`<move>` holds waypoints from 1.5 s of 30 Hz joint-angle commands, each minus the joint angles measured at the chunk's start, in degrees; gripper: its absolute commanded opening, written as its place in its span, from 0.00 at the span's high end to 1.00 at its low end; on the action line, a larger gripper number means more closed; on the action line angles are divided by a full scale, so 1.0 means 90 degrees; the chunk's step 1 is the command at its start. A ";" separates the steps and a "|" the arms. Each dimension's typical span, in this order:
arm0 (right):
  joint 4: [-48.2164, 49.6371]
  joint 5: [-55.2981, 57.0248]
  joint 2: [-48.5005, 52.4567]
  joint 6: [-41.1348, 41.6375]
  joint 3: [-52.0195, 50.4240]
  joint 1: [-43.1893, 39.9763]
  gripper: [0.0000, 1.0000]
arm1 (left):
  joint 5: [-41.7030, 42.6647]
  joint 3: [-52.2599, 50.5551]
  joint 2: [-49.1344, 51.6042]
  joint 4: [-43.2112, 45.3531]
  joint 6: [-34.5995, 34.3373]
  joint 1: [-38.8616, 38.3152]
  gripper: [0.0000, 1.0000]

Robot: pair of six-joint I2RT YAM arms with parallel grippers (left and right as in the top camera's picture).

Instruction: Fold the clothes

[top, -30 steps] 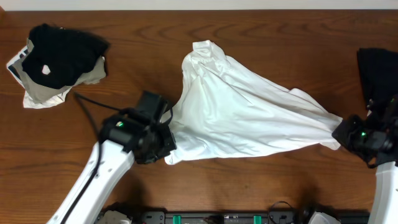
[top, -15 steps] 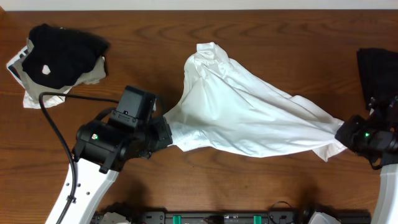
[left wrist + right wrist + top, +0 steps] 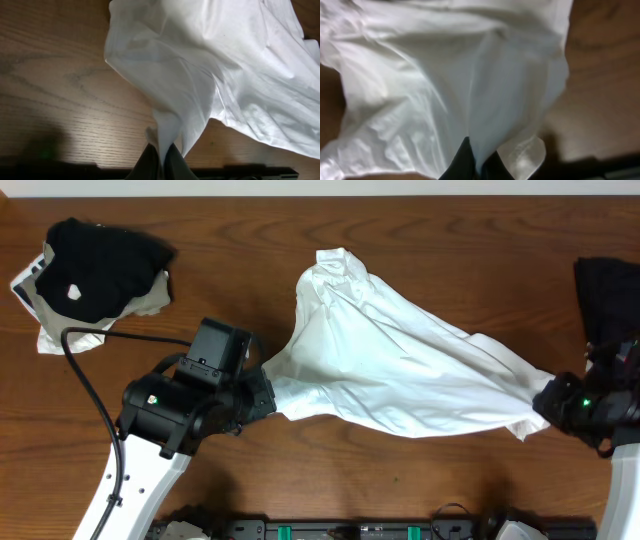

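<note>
Left gripper point(image 3: 263, 394) at centre-left is pinched tight on a bunched edge of the large white cotton T-shirt point(image 3: 390, 365), which stretches across the middle of the brown wooden table point(image 3: 450, 240) to the right gripper point(image 3: 547, 402), clamped on its far-right end.

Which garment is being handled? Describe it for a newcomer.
On the wooden table, look between the arms. The white shirt stretches across the middle, pinched by the left gripper at one end and the right gripper at the other. Its neighbours are black: a heap far left, a garment at the right edge.
</note>
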 commanded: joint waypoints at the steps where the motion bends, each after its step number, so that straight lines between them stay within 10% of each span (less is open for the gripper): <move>1: -0.0294 0.0464 -0.0012 -0.0189 0.0296 0.0022 0.99 | -0.0168 0.0107 -0.0017 -0.0036 0.0146 -0.0007 0.94; 21: -0.1144 0.0746 0.0000 -0.0277 0.1537 0.0017 0.99 | -0.0270 0.0381 -0.0017 0.0066 0.0202 -0.0007 0.94; 45: -0.1809 -0.0340 0.0704 -0.0330 0.4898 0.0024 0.99 | -0.0882 0.5200 0.0155 -0.0410 0.0668 -0.0022 0.94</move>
